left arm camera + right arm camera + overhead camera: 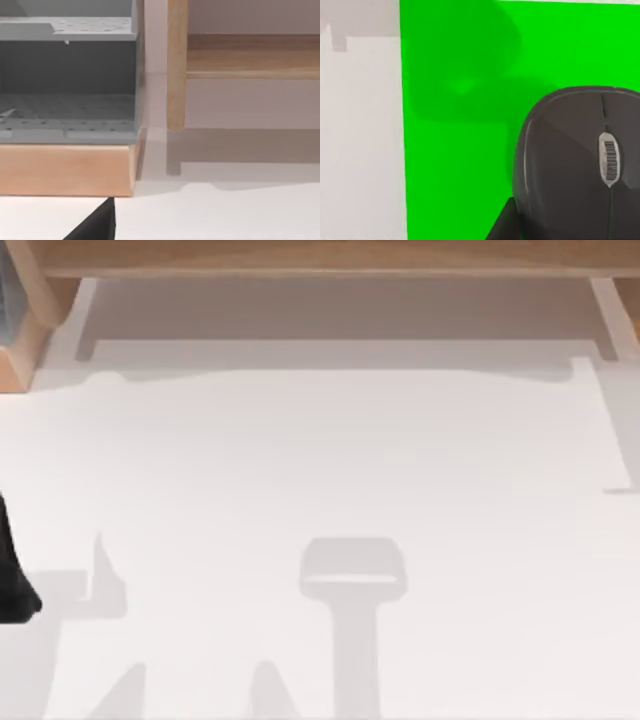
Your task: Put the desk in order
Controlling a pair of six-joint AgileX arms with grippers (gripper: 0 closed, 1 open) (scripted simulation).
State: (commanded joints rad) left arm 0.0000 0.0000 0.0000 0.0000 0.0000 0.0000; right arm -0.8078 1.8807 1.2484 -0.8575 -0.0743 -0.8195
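The broad, matte white flat desk (330, 470) fills most of the top view, with a light-brown wooden shelf frame (330, 255) running across its 12 o'clock edge and grey shadows of the arms lying toward 6 o'clock. At the 9 o'clock edge a black part of the left arm (12, 575) juts in; whether the left end effector is open or closed cannot be told. The left wrist view looks across the white desk at a grey perforated 2-level tray (67, 75) standing on a light-brown wooden base block (67, 169), with a wooden upright post (176, 65) just beside it. The right wrist view shows a dark grey computer mouse with a ribbed scroll wheel (570, 160) resting on a bright green rectangular mat (465, 150), which lies flat on the white desk; a dark finger (505, 225) sits right beside the mouse, and the right end effector's state cannot be told.
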